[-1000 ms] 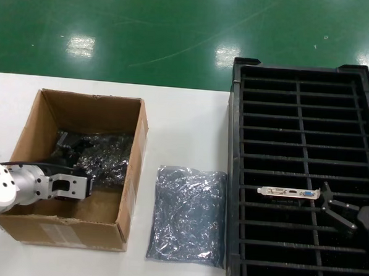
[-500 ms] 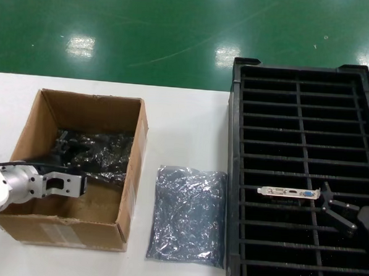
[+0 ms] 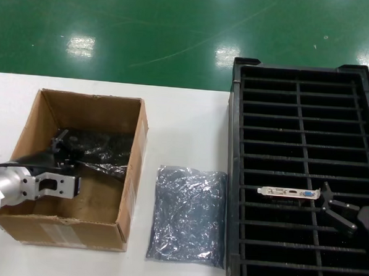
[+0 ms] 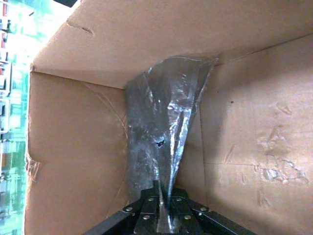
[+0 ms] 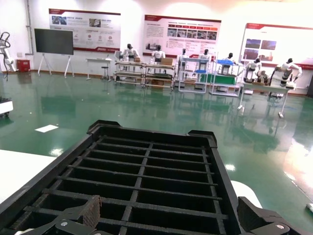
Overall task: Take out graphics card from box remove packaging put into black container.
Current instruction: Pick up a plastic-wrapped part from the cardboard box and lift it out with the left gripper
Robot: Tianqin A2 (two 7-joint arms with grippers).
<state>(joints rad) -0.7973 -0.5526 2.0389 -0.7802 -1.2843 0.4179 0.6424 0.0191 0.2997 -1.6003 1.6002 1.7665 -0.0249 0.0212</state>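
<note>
The brown box stands at the left of the table. My left gripper is inside it, shut on the edge of a shiny grey packaging bag that lies in the box; what the bag holds is hidden. In the left wrist view the bag rises from my shut left gripper towards the box corner. One bare graphics card stands in a slot of the black container. My right gripper hovers open and empty beside that card; it also shows over the container in the right wrist view.
An empty flat grey bag lies on the white table between the box and the black container. The box walls close in around my left gripper. Green floor lies beyond the table's far edge.
My left gripper has drawn back to the left inside the box, pulling the bag's edge with it; the bag is stretched and raised. The right arm has not moved.
</note>
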